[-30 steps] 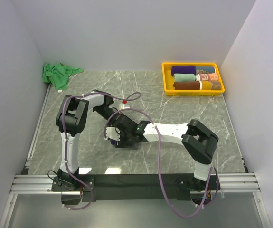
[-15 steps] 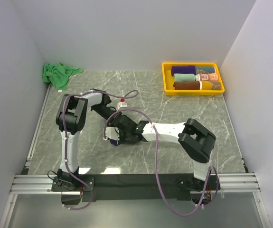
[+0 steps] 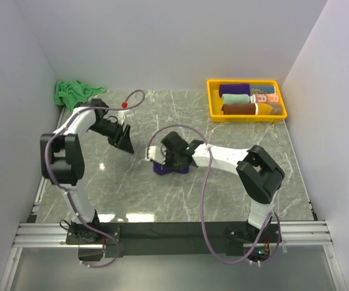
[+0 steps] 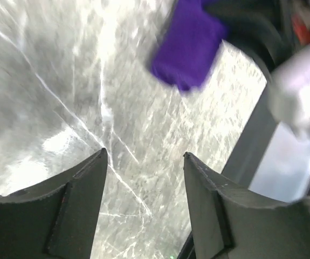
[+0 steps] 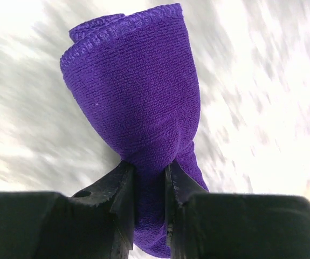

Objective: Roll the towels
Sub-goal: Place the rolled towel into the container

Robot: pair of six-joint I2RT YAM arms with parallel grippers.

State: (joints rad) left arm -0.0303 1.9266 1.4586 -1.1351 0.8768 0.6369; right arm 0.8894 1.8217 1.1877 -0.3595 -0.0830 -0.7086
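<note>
- Two robot arms: the left arm point(image 3: 71, 130) and the right arm point(image 3: 229, 159).
- Two grippers, one on each arm: the left gripper point(image 3: 127, 147) and the right gripper point(image 3: 160, 161).
- Two loose towels on the table: one purple towel point(image 5: 138, 108) and one green towel point(image 3: 72, 94).
- One yellow tray point(image 3: 213, 104).
- Rolled cloths point(image 3: 235, 90) packed in the tray: at least four show, but the exact number cannot be told.
- Two cables, one along each arm: the left cable point(image 3: 135, 94) and the right cable point(image 3: 204, 200).
- One table point(image 3: 223, 200).
</note>
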